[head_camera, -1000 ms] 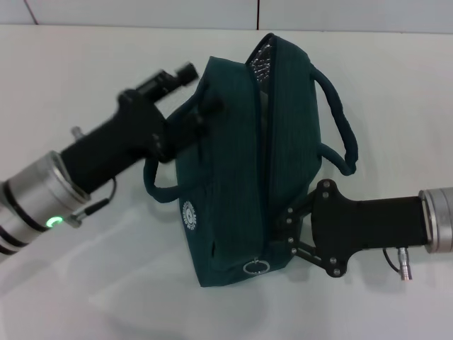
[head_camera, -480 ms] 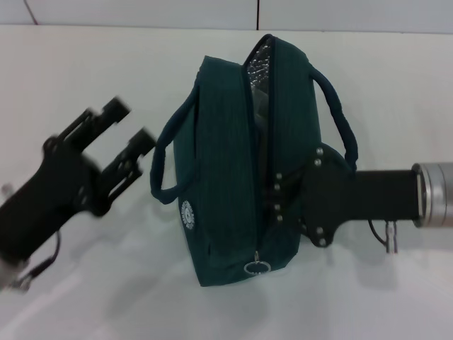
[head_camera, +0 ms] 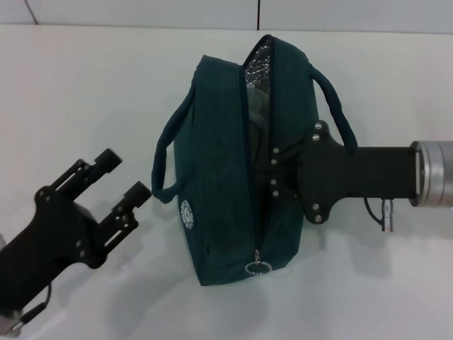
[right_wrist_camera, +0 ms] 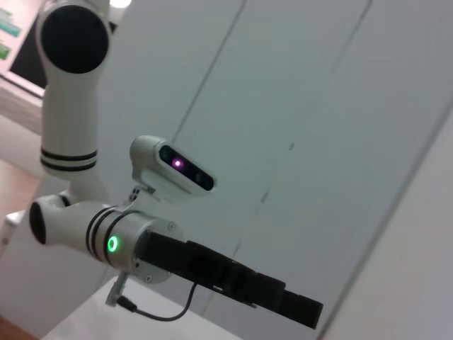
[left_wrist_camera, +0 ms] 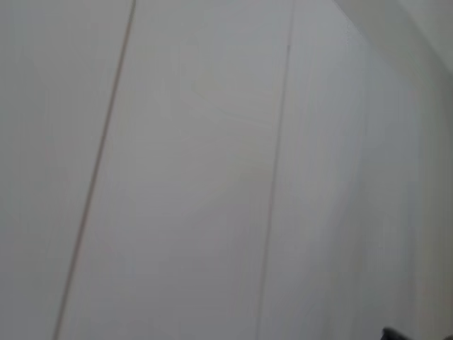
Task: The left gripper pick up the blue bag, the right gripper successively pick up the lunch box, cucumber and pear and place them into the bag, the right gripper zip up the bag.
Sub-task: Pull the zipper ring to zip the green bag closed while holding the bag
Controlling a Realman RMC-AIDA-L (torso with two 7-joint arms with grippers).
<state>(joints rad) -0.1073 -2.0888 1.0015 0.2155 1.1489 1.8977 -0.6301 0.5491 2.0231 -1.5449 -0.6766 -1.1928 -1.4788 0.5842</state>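
right tool [head_camera: 274, 172] on bag [head_camera: 219, 212] seam, grip state unclear | zipper pull [head_camera: 256, 268] toward robot along seam | left tool [head_camera: 129, 178] open, off handle

The blue bag [head_camera: 219, 177] is matt woven cloth with quilted silver foil lining and a metal ring pull [head_camera: 256, 268].

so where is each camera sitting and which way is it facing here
Head view: on the robot's head, looking down at the white table with the blue bag; the left gripper, jaws open, is clear of the bag and the right gripper is at its zipper opening.
Left wrist view: on the left wrist, facing a blank pale panelled surface; none of the robot's body identifiable.
Right wrist view: on the right wrist, facing back at the robot's head and left arm.
Shared: the left gripper shows in the head and right wrist views.
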